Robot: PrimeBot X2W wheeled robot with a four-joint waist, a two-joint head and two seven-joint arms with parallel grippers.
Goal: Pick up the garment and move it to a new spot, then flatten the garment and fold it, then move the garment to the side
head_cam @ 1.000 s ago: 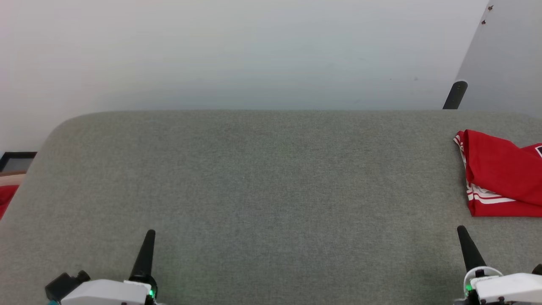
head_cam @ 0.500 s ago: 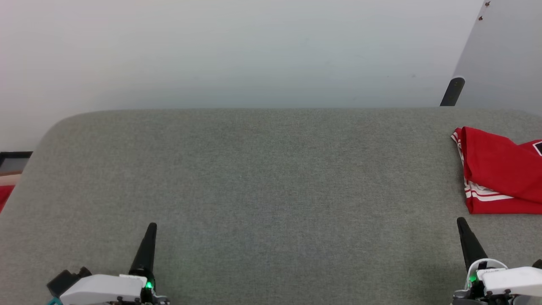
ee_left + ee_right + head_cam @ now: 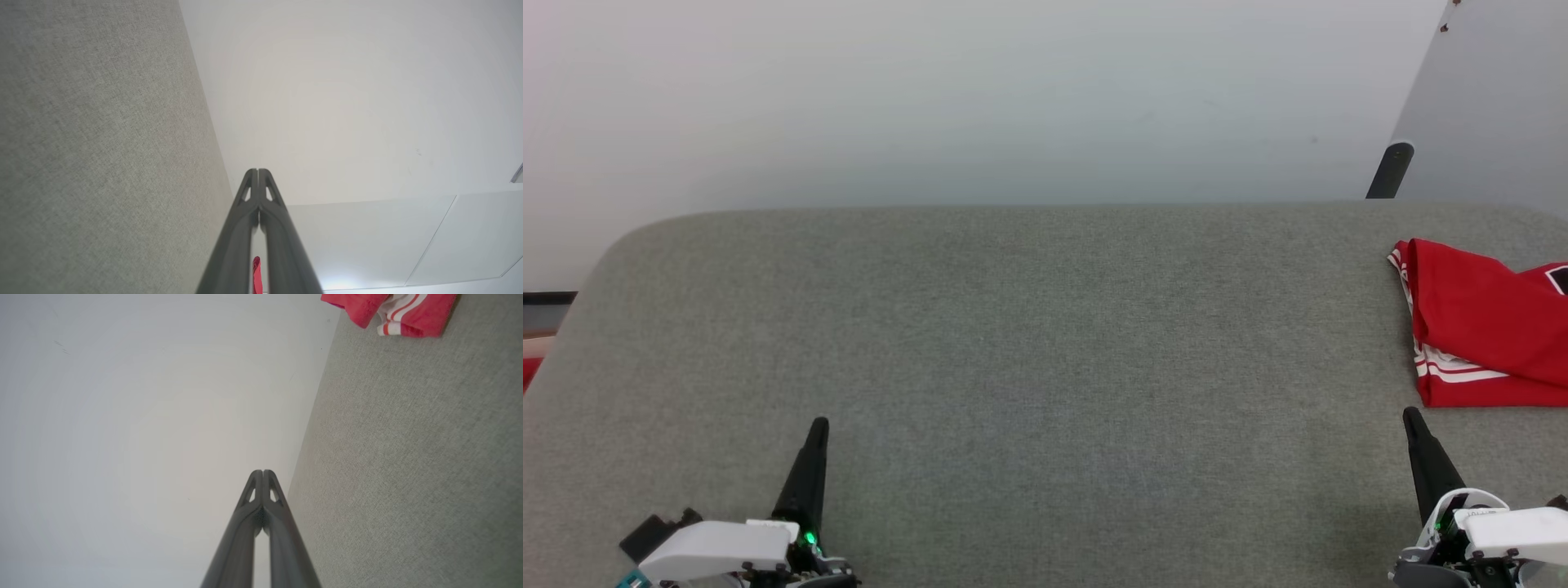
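- At the right end of the grey fabric-covered table [image 3: 1029,327], the garment [image 3: 1478,327] lies in a compact folded bundle. It is red, with white-and-red striped trim showing along its left side, and the head view's right edge cuts it off.
- The left jaws are clenched, the two dark fingers [image 3: 810,465] pressed into a single spike. The left wrist view shows the tips [image 3: 258,173] meeting with nothing between them. A thin red sliver shows through the gap lower down, and what it is cannot be told.
- The right jaws are clenched too and grasp nothing. In the right wrist view the fingers [image 3: 262,475] meet at the tip.
- Both arms sit low at the near edge of the table, the left arm [image 3: 719,551] toward the left and the right arm [image 3: 1503,527] toward the right.
- The relation that matters is this: the garment lies forward and slightly to the right of the right jaws, and its near left corner falls just beyond their tip in the head view.
- In the right wrist view the garment [image 3: 408,314] sits well ahead, off to the table side of the jaws' line.
- The left jaws are well apart from it, with most of the bare table between.
- The bundle's straight folded edge runs from left to right. Its full length to the right is out of frame, so its long axis cannot be told.
- Judging by how it lies, the folding and the move to the side look done. Any further handling would fall to the right arm, which would have to reach forward and a little rightward.
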